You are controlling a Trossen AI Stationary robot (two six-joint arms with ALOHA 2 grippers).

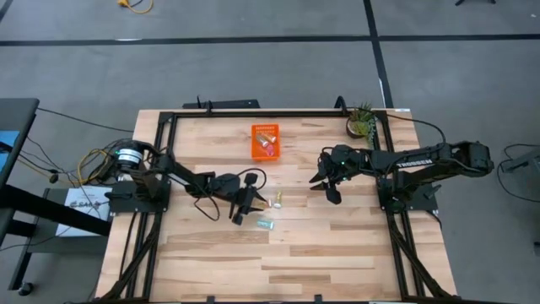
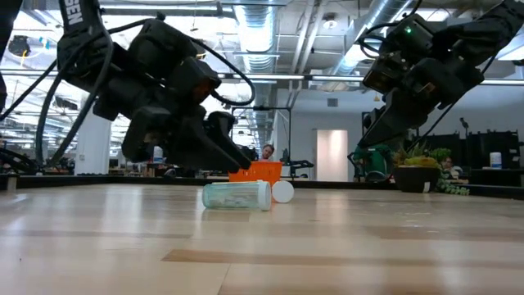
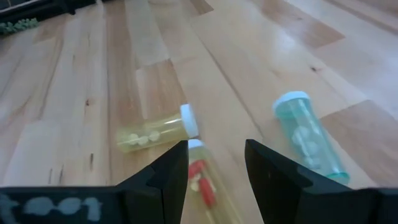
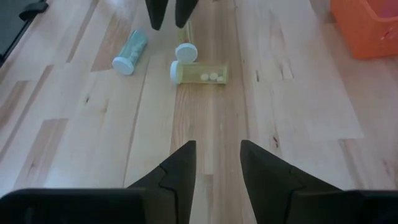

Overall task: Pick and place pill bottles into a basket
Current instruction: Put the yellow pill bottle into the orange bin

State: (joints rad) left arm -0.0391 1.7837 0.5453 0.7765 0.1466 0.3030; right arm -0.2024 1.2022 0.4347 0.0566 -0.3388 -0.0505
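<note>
Three pill bottles lie on their sides on the table. A yellowish bottle with red pills (image 3: 203, 183) lies between the fingers of my left gripper (image 3: 216, 150), which is open, low over it, and stands to either side without touching. A second yellowish bottle (image 3: 157, 133) and a pale teal bottle (image 3: 309, 138) lie beside it. The teal bottle also shows in the low view (image 2: 236, 195). The orange basket (image 1: 265, 141) stands farther back on the table and holds some bottles. My right gripper (image 1: 327, 186) is open and empty, above the table to the right of the bottles.
A small potted plant (image 1: 362, 120) stands at the far right corner. A black frame (image 1: 253, 112) runs around the table's edges. Bare wood lies between my right gripper (image 4: 217, 149) and the bottles (image 4: 200, 73); the basket's corner also shows in the right wrist view (image 4: 367, 28).
</note>
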